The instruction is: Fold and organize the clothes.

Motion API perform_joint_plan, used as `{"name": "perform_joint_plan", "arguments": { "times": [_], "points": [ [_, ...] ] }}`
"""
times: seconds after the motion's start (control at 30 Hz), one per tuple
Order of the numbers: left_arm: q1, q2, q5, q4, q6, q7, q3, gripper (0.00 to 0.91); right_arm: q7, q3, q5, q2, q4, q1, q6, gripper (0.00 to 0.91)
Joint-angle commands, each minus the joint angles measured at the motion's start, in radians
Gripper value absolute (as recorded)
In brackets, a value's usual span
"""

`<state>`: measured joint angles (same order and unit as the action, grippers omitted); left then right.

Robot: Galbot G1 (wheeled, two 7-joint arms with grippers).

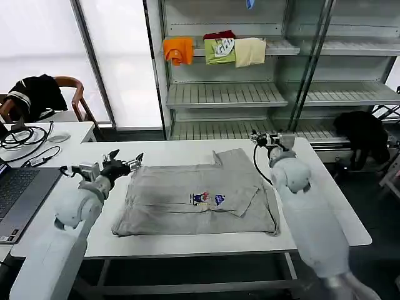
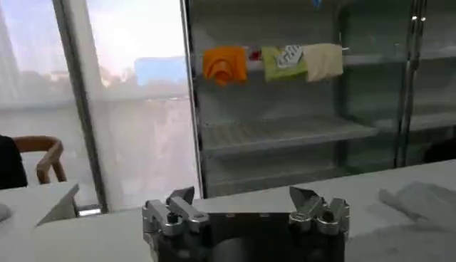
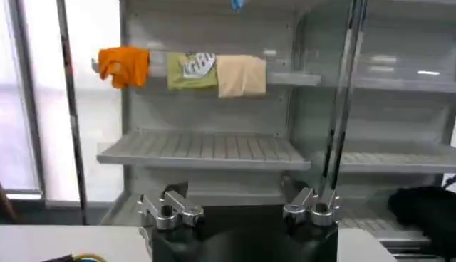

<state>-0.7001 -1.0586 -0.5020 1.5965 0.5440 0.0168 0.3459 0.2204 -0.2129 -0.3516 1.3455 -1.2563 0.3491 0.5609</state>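
One of the clothes, a light grey T-shirt (image 1: pixel 187 200) with a small multicolour chest print (image 1: pixel 208 199), lies spread on the white table (image 1: pixel 325 206), its right side folded inward over the body. My left gripper (image 1: pixel 125 161) hovers open just off the shirt's far-left corner, holding nothing. In the left wrist view that gripper (image 2: pixel 242 201) faces the shelves, with a strip of the grey shirt (image 2: pixel 420 199) off to one side. Over the table's far edge, beyond the shirt's far-right corner, my right gripper (image 1: pixel 265 139) is open and empty. The right wrist view has it (image 3: pixel 234 191) pointing at the shelf unit.
A metal shelf unit (image 1: pixel 225 94) behind the table carries orange (image 1: pixel 178 50), green (image 1: pixel 220 50) and cream (image 1: pixel 250 51) garments. A laptop (image 1: pixel 15 194) and cables (image 1: pixel 25 140) sit on the left desk. A chair (image 1: pixel 69 94) holds a black garment; another black garment (image 1: pixel 362 134) lies at the right.
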Motion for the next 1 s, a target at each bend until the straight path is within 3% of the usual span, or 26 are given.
{"name": "perform_joint_plan", "arguments": {
  "times": [0.03, 0.17, 1.0],
  "points": [
    [0.169, -0.016, 0.068, -0.301, 0.010, 0.079, -0.080, 0.907, -0.070, 0.027, 0.117, 0.154, 0.406, -0.207, -0.025, 0.907],
    [0.181, -0.027, 0.079, -0.341, 0.015, 0.079, -0.093, 0.907, -0.093, 0.010, 0.151, 0.185, 0.477, -0.217, -0.059, 0.907],
    [0.181, -0.087, 0.135, -0.452, 0.004, 0.080, -0.100, 0.907, -0.076, -0.023, 0.148, 0.201, 0.581, -0.163, -0.094, 0.907]
  ]
}}
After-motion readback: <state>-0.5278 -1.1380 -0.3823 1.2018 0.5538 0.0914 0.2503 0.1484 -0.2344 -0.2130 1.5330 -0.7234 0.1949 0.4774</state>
